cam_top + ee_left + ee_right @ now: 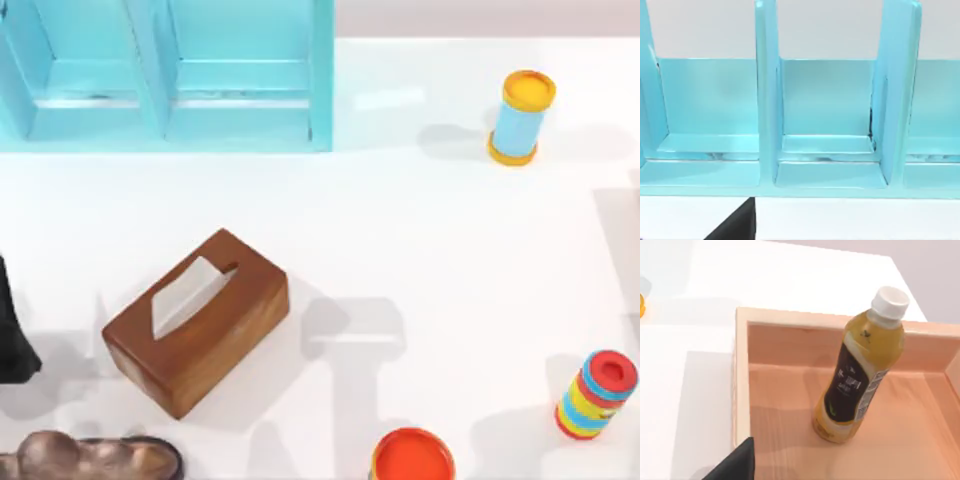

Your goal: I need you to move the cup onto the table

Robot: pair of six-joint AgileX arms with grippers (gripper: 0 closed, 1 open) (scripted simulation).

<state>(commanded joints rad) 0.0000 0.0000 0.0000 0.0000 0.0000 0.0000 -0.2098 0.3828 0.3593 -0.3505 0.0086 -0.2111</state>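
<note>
Bright even light, soft grey shadows

You have a turquoise-blue shelf unit (165,75) upper left, a wooden tissue box (196,321) lower left, a light-blue cylinder with yellow-orange ends (521,117) upper right, a rainbow-striped cylinder (596,393) lower right.

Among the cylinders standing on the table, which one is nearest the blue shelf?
The light-blue cylinder with yellow-orange ends, at the table's far right. The striped cylinder and the orange-topped one stand along the near edge, much farther from the shelf.
</note>
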